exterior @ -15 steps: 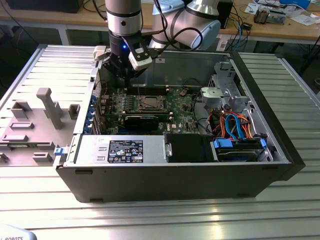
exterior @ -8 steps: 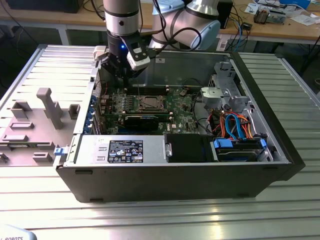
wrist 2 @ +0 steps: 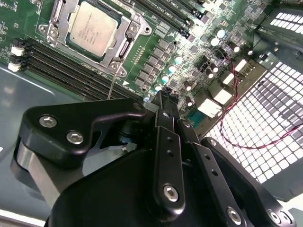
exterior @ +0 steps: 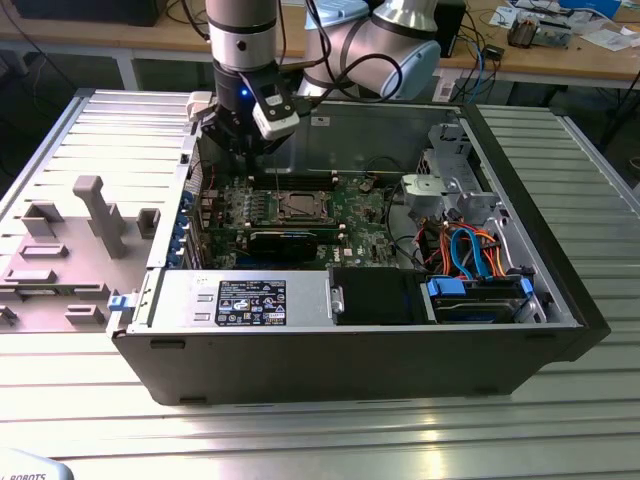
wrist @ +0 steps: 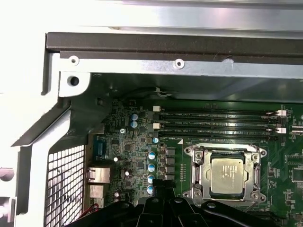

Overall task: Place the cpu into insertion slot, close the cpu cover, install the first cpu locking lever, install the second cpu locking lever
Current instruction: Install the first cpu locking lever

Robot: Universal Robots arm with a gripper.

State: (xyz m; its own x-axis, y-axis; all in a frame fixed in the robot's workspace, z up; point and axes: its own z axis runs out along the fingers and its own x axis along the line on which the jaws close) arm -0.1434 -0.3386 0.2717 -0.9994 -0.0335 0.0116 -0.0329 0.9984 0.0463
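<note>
The cpu (exterior: 299, 206) (wrist 2: 92, 29) (wrist: 226, 175) lies flat in the middle of the green motherboard, its dull silver top showing. The silvery cpu cover (wrist 2: 124, 45) (wrist: 201, 170) lies down around it as a frame, and the insertion slot is hidden under both. A thin silvery lever rod (wrist 2: 111, 85) runs out from the socket's corner across the memory slots. My gripper (exterior: 252, 160) (wrist 2: 163, 97) (wrist: 161, 182) hangs above the board, off the socket towards the exterior view's left, near the capacitors. Its fingers are shut together with nothing between them.
Long black memory slots (wrist: 218, 123) flank the socket. A black card (exterior: 290, 240) lies in front of it. The power supply (exterior: 250, 300), drive cage (exterior: 445, 190) and coloured cables (exterior: 470, 250) fill the case. A perforated rear wall (wrist: 66, 179) stands close to the gripper. A grey fixture (exterior: 100, 215) sits outside.
</note>
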